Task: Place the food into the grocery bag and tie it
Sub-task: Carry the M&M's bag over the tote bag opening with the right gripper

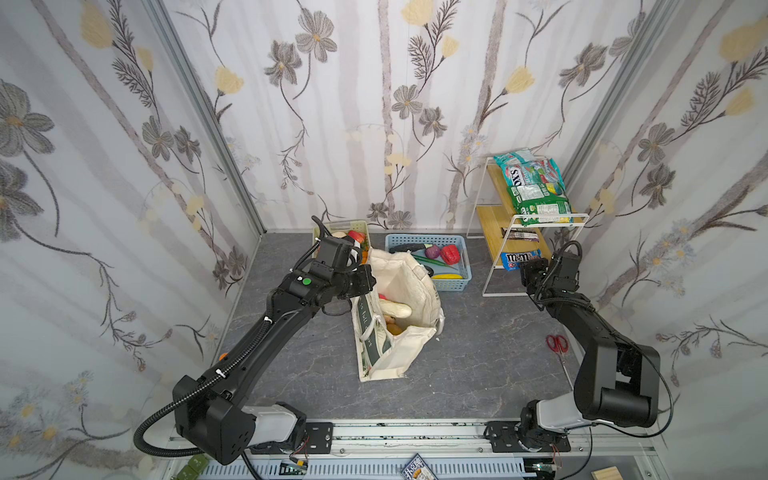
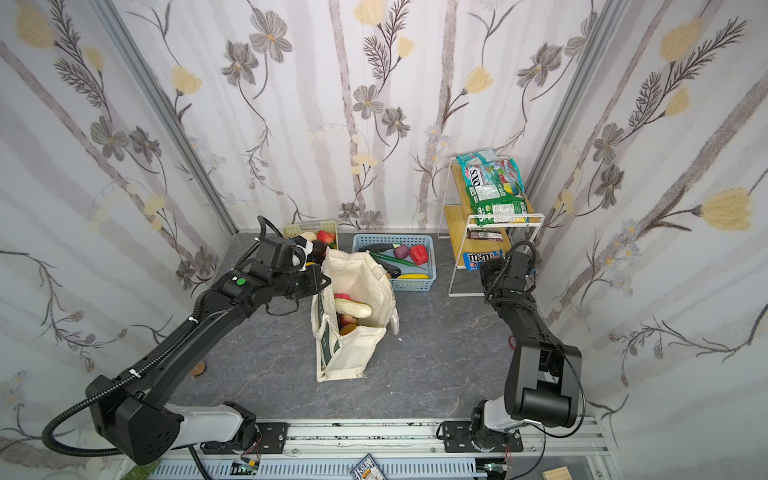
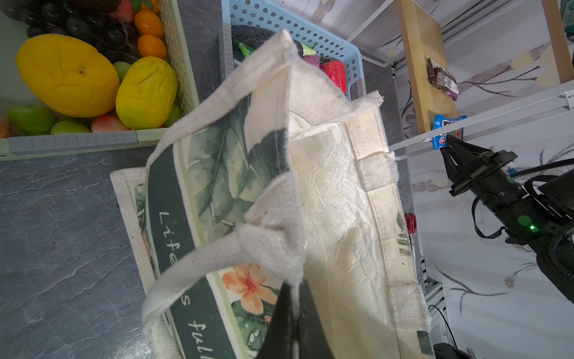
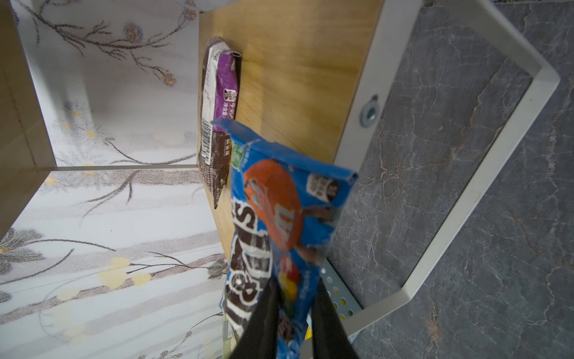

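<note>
Cream cloth makes up your grocery bag [image 1: 409,291]. It stands open near the middle of the grey table [image 1: 478,353], just in front of the blue basket [image 1: 424,238]. Your left gripper [image 3: 295,292] has its two black fingers pressed tight on the bag's top edge, by a strap handle [image 3: 192,267], and holds that side up. Inside the bag you can see a long pale toy vegetable [image 1: 395,308] lying across, with a bit of red toy food [image 2: 343,296] behind it and some orange-yellow toy fruit [image 1: 394,328] under it. Your right gripper [image 4: 296,298] is over at the white rack [image 1: 505,294] and pinches one end of the blue M&M's packet [image 4: 279,211], at the front edge of the lower wooden shelf [image 4: 295,62]. A purple and brown packet [image 4: 219,102] lies flat on that same shelf, further in. Green and teal snack bags [image 1: 536,191] sit on the top shelf. A red toy pepper [image 1: 451,254] and other toy vegetables lie in the blue basket, and yellow toy fruit [image 3: 68,74] fills the pale green basket [image 2: 311,225] beside it. Red scissors [image 1: 557,344] lie on the table by your right arm.
</note>
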### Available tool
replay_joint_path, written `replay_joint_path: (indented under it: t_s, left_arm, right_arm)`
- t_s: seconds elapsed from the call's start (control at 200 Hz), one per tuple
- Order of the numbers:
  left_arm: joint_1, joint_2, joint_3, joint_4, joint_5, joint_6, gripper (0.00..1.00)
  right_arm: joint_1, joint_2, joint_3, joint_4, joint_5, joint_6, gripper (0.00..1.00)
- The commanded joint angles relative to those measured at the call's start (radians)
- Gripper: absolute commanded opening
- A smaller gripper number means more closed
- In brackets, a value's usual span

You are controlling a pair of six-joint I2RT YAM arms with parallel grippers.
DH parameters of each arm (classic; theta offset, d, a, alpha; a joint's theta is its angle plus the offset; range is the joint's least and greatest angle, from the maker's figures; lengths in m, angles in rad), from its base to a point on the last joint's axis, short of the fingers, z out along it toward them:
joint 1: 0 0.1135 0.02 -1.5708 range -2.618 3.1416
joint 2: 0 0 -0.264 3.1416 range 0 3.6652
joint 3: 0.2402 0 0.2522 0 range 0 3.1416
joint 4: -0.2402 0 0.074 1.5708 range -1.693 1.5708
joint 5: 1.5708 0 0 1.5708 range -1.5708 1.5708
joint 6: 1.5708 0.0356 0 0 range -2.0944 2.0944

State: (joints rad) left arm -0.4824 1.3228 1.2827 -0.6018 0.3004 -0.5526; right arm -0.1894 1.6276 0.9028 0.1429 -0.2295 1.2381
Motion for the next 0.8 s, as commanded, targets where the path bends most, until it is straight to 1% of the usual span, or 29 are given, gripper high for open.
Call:
replay_joint_path:
  t_s: [0.0, 0.29, 0.43, 0.46, 0.794]
  left_arm:
    - [0.002, -0.002, 0.0, 0.034, 0.002, 0.002, 0.0]
    - [0.004, 0.008, 0.01, 0.039, 0.008, 0.006, 0.0]
    - [0.004, 0.007, 0.01, 0.034, 0.005, 0.007, 0.0]
    - [0.004, 0.007, 0.01, 0.034, 0.003, 0.007, 0.0]
    - [0.007, 0.021, 0.024, 0.033, 0.013, 0.011, 0.0]
  right_arm:
    - [0.001, -0.005, -0.008, 0.053, 0.001, 0.011, 0.15]
    - [0.0, -0.02, -0.012, 0.083, 0.017, 0.03, 0.08]
    - [0.003, -0.023, -0.004, 0.078, 0.02, 0.033, 0.07]
    - [0.002, -0.058, -0.003, 0.073, 0.019, 0.033, 0.07]
    - [0.002, -0.135, -0.04, 0.028, 0.011, 0.023, 0.05]
